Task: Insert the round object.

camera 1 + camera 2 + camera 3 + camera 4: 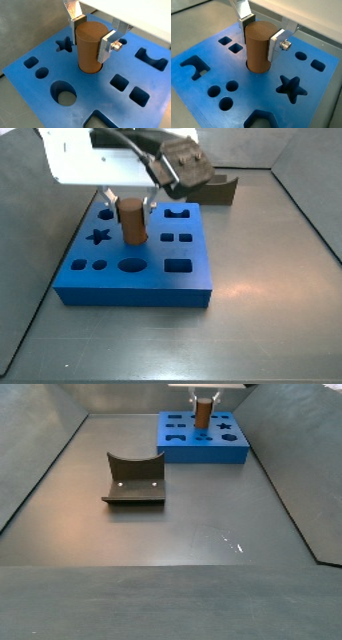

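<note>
The round object (88, 50) is a brown upright cylinder peg standing on the blue block (100, 100). Its lower end sits at or just inside a round hole; how deep I cannot tell. My gripper (91, 39) is shut on the peg's upper part, one silver finger on each side. Both wrist views show this; the peg (256, 50), gripper (261, 39) and block (251, 92) are there too. In a side view the peg (134, 221) stands under the gripper (134, 202) near the block's (134, 293) middle. It also shows far off (203, 414).
The block has several cut-outs: a star (291, 87), squares (128, 89), small ovals (223, 90) and a larger round hole (63, 93). The dark fixture (134, 479) stands on the grey floor apart from the block (201, 452); it also shows behind the block (214, 190).
</note>
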